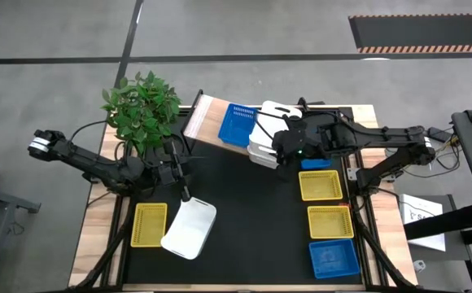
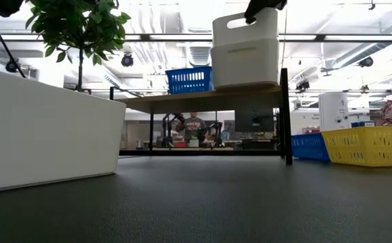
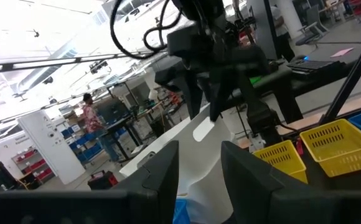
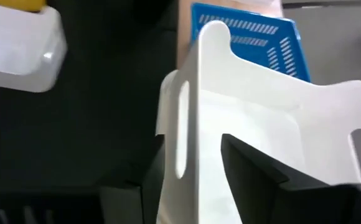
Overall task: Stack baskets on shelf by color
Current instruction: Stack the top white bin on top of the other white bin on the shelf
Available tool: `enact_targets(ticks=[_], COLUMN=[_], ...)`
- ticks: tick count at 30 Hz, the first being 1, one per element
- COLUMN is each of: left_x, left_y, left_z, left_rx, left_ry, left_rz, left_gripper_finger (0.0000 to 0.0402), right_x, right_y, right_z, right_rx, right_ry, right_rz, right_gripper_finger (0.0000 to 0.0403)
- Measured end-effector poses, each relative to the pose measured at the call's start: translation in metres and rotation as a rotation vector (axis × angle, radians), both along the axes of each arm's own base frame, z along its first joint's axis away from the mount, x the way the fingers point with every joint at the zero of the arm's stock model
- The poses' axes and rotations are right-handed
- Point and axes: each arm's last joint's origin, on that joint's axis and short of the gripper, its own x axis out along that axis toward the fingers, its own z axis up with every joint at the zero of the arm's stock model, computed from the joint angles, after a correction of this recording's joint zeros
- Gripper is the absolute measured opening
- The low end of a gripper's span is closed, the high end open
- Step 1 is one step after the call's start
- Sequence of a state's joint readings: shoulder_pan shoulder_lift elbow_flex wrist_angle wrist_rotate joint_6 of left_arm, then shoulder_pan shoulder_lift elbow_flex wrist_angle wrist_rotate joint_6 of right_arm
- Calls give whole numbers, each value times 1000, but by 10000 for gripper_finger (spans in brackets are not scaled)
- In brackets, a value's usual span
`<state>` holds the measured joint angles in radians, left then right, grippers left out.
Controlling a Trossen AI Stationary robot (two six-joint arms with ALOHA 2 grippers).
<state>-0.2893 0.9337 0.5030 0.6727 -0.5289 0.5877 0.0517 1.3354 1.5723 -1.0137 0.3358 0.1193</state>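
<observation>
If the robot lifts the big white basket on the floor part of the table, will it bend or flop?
Probably not. The white basket keeps straight smooth walls in the low view, so it looks stiff. It is likely light, being thin and empty. Its glossy sides could be slippery, so it may slide when pushed.

No legible text, labels, brands or numbers on any object; the printing on distant background signs cannot be made out.

Two dark jointed arms; black cables along them; flat dark fingers [image 3: 162,171].
</observation>
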Motion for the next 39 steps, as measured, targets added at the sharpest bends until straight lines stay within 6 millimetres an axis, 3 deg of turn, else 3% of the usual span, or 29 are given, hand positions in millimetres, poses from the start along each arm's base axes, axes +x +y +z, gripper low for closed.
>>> enact_targets(ticks=[9, 21, 29, 39], left_x=[0, 0, 0, 0], left_y=[0, 0, 0, 0], left_z=[1, 0, 0, 0], left_rx=[0, 0, 0, -3], left_ry=[-1, -2, 0, 1], left_rz=[0, 0, 0, -1], left_gripper_finger=[105, 105, 105, 105], right_x=[-1, 8, 18, 44], right_y=[3, 2, 7, 19], right_z=[19, 9, 1, -30], right_rx=[69, 0, 56, 19], right_ry=[-68, -69, -46, 75], right_rz=[49, 77, 143, 177], right_gripper_finger=[146, 16, 9, 9])
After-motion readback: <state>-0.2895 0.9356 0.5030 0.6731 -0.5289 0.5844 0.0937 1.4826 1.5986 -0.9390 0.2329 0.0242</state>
